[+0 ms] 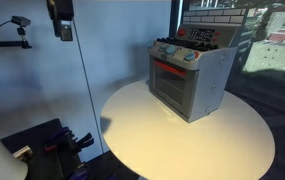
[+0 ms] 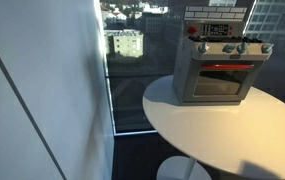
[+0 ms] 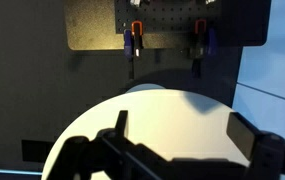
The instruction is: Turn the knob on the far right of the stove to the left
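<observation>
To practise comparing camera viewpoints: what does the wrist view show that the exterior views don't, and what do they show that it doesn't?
Wrist view only: a close look at the pincer, open with nothing between its fingers, and two clamps seen plainly on a dark pegboard. Exterior views only: the toy stove with its knobs, and city buildings through the window. Shared: the round white table. The stove stands on it, outside the wrist view's frame.

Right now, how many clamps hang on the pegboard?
2. On the pegboard, one clamp hangs left of centre, the other clamp right of centre; more may be hidden beyond the frame.
</observation>
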{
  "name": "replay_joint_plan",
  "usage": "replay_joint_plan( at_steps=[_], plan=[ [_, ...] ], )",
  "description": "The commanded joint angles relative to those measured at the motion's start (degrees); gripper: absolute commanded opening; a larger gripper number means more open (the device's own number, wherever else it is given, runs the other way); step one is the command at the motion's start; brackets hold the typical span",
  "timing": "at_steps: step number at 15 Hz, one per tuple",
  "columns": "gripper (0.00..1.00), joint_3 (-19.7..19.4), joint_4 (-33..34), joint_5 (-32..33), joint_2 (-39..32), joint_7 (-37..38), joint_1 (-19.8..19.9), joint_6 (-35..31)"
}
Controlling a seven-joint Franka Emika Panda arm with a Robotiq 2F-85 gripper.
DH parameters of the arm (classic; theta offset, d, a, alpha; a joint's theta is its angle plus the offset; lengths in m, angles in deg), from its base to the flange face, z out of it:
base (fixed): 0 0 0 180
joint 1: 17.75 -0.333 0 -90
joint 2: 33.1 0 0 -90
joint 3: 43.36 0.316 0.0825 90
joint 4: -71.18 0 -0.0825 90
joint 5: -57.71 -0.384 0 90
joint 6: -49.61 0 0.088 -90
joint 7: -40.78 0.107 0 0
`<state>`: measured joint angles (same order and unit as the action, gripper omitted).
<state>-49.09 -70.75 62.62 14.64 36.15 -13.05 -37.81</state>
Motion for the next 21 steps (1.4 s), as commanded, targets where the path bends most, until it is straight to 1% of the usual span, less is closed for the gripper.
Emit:
replay_joint_plan(
  at_steps=[1,5,9,13,21],
  plan=[
    [1.0,-0.16,0.12,0.09,-0.04,0.16,-0.27,0.11],
    [1.0,-0.16,0.13,0.09,0.0,0.16,-0.27,0.11],
    [1.0,-0.12,1.48,0.05,-1.79,0.56,-0.25,-1.13],
    [1.0,-0.22,4.12,-0.45,-4.66,0.73,-0.36,-3.41],
    [1.0,-0.57,12.04,-1.86,-14.14,1.35,-0.21,-10.01]
  ],
)
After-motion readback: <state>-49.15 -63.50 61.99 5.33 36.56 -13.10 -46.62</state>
